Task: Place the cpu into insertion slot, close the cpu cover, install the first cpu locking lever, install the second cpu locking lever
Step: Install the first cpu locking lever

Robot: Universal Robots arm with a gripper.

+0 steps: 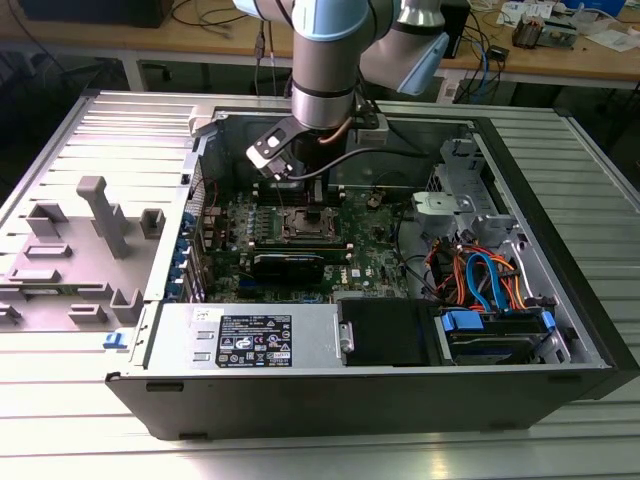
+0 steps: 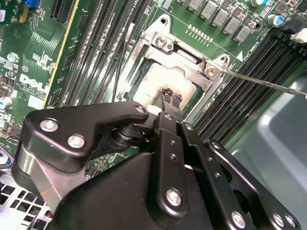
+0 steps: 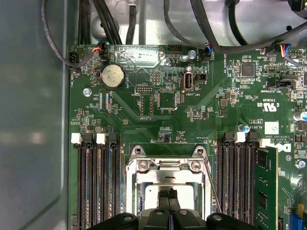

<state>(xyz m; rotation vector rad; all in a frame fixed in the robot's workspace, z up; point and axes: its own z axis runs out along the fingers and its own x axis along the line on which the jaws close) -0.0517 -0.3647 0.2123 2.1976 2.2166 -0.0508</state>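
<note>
Silvery-grey cpu (image 2: 156, 79) is sitting inside the insertion slot (image 1: 305, 226), with the cpu cover (image 3: 165, 178) framing it. Directly above the insertion slot, the gripper (image 2: 172, 96) is pointing down, clenched and grasping nothing, its tips touching or just over the cpu's top.
</note>
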